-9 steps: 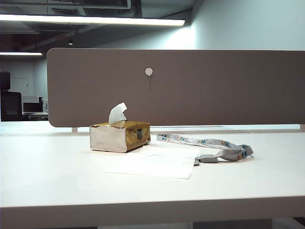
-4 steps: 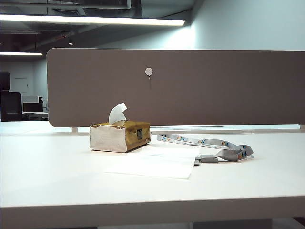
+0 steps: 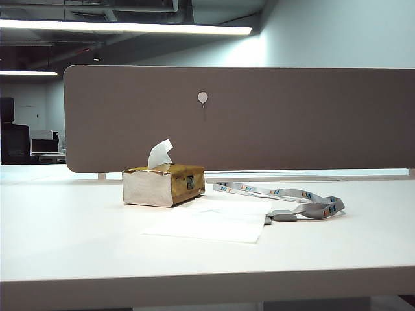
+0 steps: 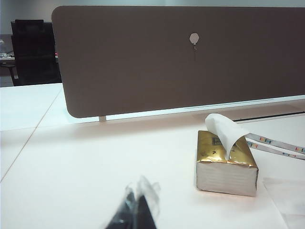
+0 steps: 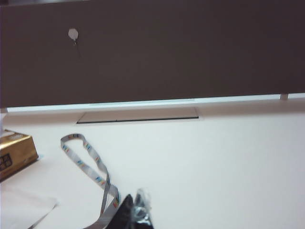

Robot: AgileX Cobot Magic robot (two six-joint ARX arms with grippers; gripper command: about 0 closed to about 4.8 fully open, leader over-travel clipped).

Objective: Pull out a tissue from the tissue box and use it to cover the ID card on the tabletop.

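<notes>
The tissue (image 3: 211,221) lay flat on the table (image 3: 78,240) at five o'clock from the tissue box (image 3: 163,184), hiding the ID card; its lanyard (image 3: 285,194) trailed toward three o'clock. The left hand (image 4: 136,210) and right hand (image 5: 135,212) were both closed, empty, near the table's front edge.

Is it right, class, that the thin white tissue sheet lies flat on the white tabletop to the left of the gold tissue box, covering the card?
Not quite. In the exterior view the thin white tissue sheet lies flat on the white tabletop in front and to the right of the gold tissue box, beside the grey lanyard.
</notes>
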